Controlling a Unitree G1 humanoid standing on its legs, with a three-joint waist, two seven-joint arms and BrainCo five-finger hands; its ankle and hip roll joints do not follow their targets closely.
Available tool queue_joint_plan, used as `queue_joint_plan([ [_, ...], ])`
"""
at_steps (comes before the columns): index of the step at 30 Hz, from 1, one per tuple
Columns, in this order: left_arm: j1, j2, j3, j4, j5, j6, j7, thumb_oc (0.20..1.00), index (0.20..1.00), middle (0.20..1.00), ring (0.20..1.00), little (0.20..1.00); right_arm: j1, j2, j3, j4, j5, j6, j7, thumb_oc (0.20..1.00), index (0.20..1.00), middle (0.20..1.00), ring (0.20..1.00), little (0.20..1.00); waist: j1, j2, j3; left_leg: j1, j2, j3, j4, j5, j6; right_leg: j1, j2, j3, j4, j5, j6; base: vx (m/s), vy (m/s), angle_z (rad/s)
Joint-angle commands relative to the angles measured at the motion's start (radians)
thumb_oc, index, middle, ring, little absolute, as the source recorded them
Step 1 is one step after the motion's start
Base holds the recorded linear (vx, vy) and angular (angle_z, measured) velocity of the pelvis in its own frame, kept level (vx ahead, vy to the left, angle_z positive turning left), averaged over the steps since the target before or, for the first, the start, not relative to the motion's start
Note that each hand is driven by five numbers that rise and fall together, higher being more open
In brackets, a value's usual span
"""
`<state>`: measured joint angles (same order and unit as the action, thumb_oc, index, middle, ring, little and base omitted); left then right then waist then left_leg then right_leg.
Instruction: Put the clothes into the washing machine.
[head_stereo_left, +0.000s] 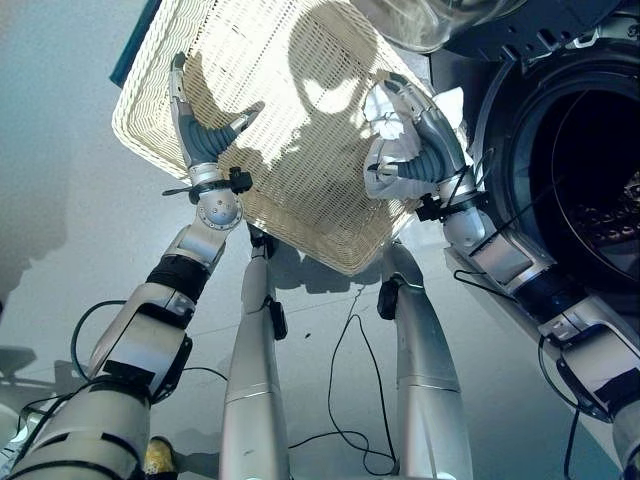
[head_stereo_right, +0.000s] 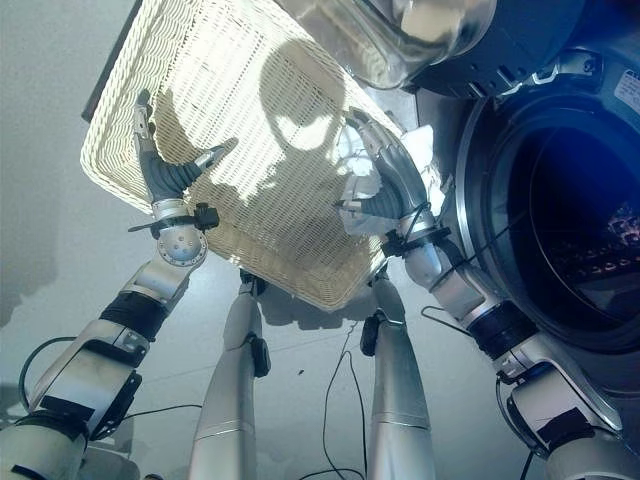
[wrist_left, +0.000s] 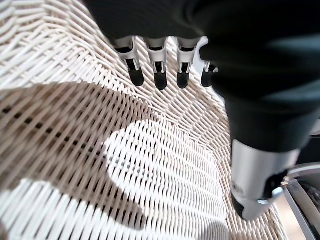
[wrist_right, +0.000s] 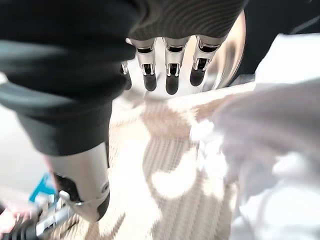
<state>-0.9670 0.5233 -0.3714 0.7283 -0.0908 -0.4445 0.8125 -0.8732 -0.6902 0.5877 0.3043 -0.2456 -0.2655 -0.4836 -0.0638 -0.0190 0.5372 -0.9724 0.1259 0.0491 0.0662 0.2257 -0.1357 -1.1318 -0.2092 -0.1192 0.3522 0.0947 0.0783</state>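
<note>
A cream wicker basket is shown from above, beside the washing machine drum. The left hand is held over its inside with fingers straight; the right hand is likewise spread, white clothes bunched against it at the basket's drum-side edge. Beyond the basket, the machine's glass door is seen open.

You have the basket ahead, the washing machine to its right. Your left hand is over the basket's left side; the cloth lies by its right edge under your right hand.
</note>
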Motion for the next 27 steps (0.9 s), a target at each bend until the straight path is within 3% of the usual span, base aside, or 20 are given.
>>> queue_joint_plan([
  [1,-0.034,0.016,0.010,-0.027,0.036,-0.019,0.004,1.000,1.000,1.000,1.000,1.000,-0.001,-0.045,0.048,-0.012,-0.020,0.035,0.044,1.000,1.000,1.000,1.000,1.000,-0.003,0.003,-0.017,-0.070,0.027,-0.040,0.110,-0.040,-0.043,0.054,-0.010,0.006,-0.128,0.110,0.154,0.00,0.000,0.00],
  [13,-0.068,0.037,-0.023,-0.003,0.003,-0.020,0.004,1.000,1.000,1.000,1.000,1.000,-0.032,-0.052,0.130,0.087,-0.016,0.195,0.139,1.000,1.000,1.000,1.000,1.000,-0.001,-0.003,-0.017,-0.081,0.027,-0.041,0.119,-0.039,-0.045,0.041,-0.011,0.002,-0.116,0.107,0.149,0.00,0.000,0.00],
  [19,-0.087,0.043,-0.032,0.008,-0.004,-0.015,0.000,1.000,1.000,1.000,1.000,1.000,-0.050,-0.058,0.155,0.133,-0.108,0.309,0.150,1.000,1.000,1.000,1.000,1.000,-0.002,-0.007,-0.017,-0.085,0.028,-0.041,0.124,-0.039,-0.046,0.035,-0.010,0.002,-0.108,0.107,0.148,0.00,0.000,0.00],
  [27,-0.090,0.049,-0.038,0.006,-0.001,-0.013,-0.005,1.000,1.000,1.000,1.000,1.000,-0.077,-0.085,0.188,0.139,-0.234,0.388,0.216,1.000,1.000,1.000,1.000,1.000,0.001,-0.010,-0.017,-0.086,0.028,-0.044,0.127,-0.040,-0.045,0.034,-0.012,0.001,-0.103,0.107,0.147,0.00,0.000,0.00],
])
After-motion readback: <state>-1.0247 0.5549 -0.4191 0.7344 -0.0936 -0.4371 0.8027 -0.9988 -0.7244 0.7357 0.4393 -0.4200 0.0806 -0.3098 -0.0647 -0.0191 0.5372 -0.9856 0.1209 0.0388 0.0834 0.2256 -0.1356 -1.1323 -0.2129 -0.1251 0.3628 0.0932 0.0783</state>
